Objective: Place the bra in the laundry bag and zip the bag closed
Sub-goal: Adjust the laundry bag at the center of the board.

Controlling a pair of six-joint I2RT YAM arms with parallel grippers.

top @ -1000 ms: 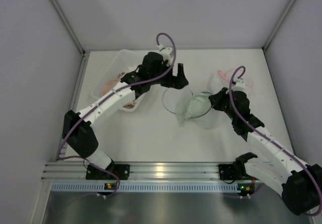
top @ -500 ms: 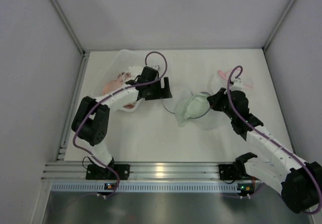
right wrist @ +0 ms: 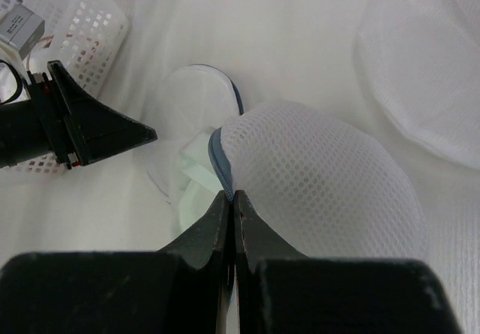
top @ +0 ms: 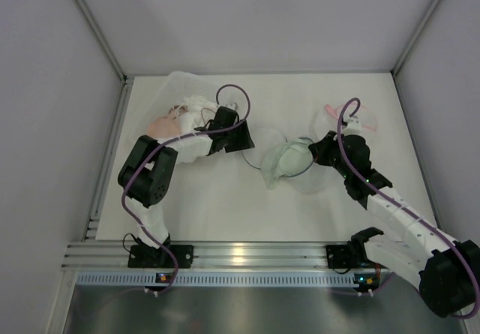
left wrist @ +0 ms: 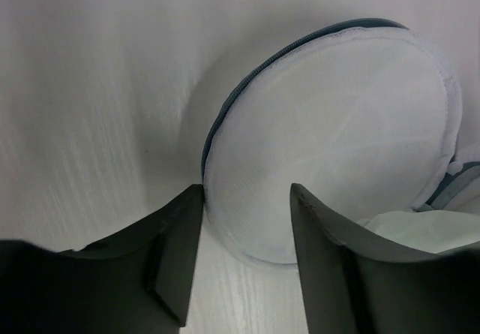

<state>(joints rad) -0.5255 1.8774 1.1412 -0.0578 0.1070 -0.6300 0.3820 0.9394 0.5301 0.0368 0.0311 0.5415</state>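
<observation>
**Right fingers** (right wrist: pixel 232 199): fully closed, pinching the blue-trimmed rim of the laundry bag (right wrist: pixel 322 176). Seen from overhead, the bag sits domed at the middle of the surface (top: pixel 225 206), immediately left of these fingers. Its mouth stands open toward the left.

**Bra** (right wrist: pixel 196 160): pale green, lying at the bag's mouth, between the raised mesh dome and the flat round flap (left wrist: pixel 337 124) that rests on the surface. How far it sits inside the bag cannot be determined.

**Left fingers** (left wrist: pixel 193 206): partly open, holding nothing. They straddle one edge of the flap, and its rim runs between the two tips. One tip is touching or just beside the rim, and the mesh is not clamped. The bra shows beyond the other tip, at the far side of the flap and clear of both fingers.

**Other items:** a white perforated basket (top: pixel 180 97) stands at the far left, behind the left arm, with pinkish fabric in it. A second mesh bag (right wrist: pixel 427 56) lies flat beside the domed one.
</observation>
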